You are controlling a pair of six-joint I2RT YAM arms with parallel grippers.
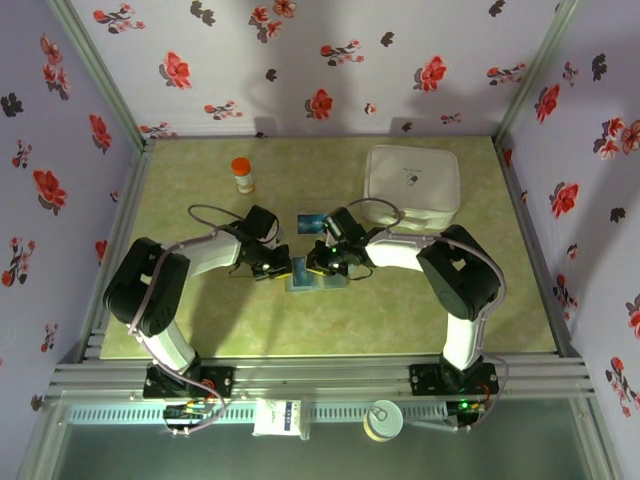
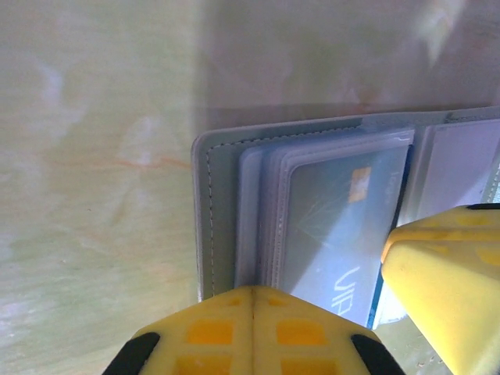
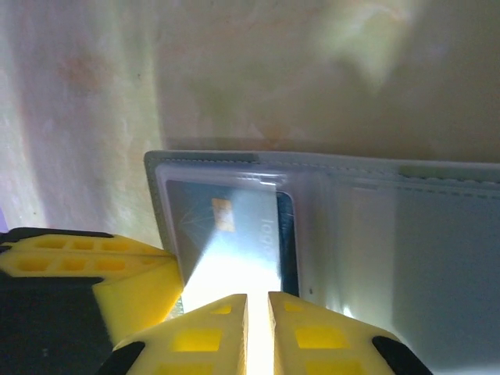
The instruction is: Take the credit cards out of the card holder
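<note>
The grey-blue card holder (image 1: 322, 280) lies open on the table between both grippers. One blue credit card (image 1: 309, 222) lies loose on the table just behind it. My left gripper (image 2: 254, 295) is shut, its tips pressing on the holder's stitched edge (image 2: 217, 226). A light blue card (image 2: 336, 226) sits in the clear sleeve. My right gripper (image 3: 258, 303) is shut to a narrow slit, tips resting on that light blue card (image 3: 226, 234), which sits askew in its sleeve. A darker card (image 3: 287, 234) shows under it. The holder's other panel (image 3: 437, 258) lies flat.
A white square box (image 1: 412, 182) stands at the back right, and an orange-capped bottle (image 1: 243, 175) at the back left. Flowered walls close in the table on three sides. The two grippers nearly touch over the holder.
</note>
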